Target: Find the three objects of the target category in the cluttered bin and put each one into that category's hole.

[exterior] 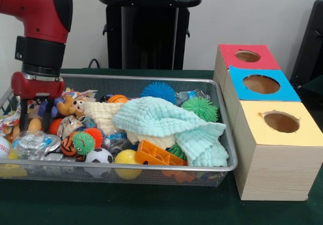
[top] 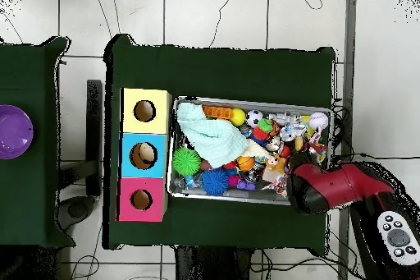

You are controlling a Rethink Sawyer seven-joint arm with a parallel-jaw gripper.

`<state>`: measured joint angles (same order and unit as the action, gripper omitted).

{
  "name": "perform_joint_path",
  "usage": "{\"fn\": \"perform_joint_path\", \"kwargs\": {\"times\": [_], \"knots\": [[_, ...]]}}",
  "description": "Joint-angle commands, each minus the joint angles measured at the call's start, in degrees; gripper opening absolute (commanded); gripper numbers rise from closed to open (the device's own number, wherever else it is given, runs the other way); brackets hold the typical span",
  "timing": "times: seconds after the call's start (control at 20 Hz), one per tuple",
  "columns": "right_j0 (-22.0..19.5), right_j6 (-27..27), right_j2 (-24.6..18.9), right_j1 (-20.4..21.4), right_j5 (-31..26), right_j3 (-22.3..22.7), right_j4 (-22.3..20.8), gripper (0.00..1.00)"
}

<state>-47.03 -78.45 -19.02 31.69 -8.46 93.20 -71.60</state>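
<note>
The wire mesh bin (exterior: 228,134) is full of toys; it also shows in the overhead view (top: 246,102). One clear crinkly plastic lump (exterior: 31,142) lies at the bin's front left. Another (exterior: 187,96) lies at the back, behind a green spiky ball. A third (exterior: 117,143) shows partly between balls. My gripper (exterior: 35,115) reaches down into the bin's left end, just behind the first lump, with fingers (exterior: 23,115) apart around a small stuffed toy. In the overhead view the red arm (top: 328,186) hides the gripper. The blue-topped hole (exterior: 261,84) (top: 143,155) is the middle one.
A pale green cloth (exterior: 166,121) covers the bin's middle and right. Spiky balls, sport balls and an orange plastic piece (exterior: 154,156) fill the rest. The red hole (exterior: 247,56) and yellow hole (exterior: 281,121) flank the blue one. A purple bowl (top: 12,131) sits on a side table.
</note>
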Motion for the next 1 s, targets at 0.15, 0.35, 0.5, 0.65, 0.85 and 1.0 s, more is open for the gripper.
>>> {"fn": "perform_joint_path", "kwargs": {"times": [0.15,0.35,0.5,0.65,0.85,1.0], "knots": [[0.4,-6.1,0.1,-0.3,7.3,2.2,-0.6,1.00],[2.6,-6.9,2.7,1.0,11.5,1.9,-0.9,1.00],[4.6,-7.1,5.6,0.7,14.0,0.9,-0.1,1.00],[6.2,-7.0,8.2,0.3,16.0,0.0,1.0,1.00],[7.6,-6.7,10.2,0.0,17.9,-0.5,2.1,1.00],[8.4,-6.2,11.5,0.0,19.6,-0.8,2.6,1.00]]}}
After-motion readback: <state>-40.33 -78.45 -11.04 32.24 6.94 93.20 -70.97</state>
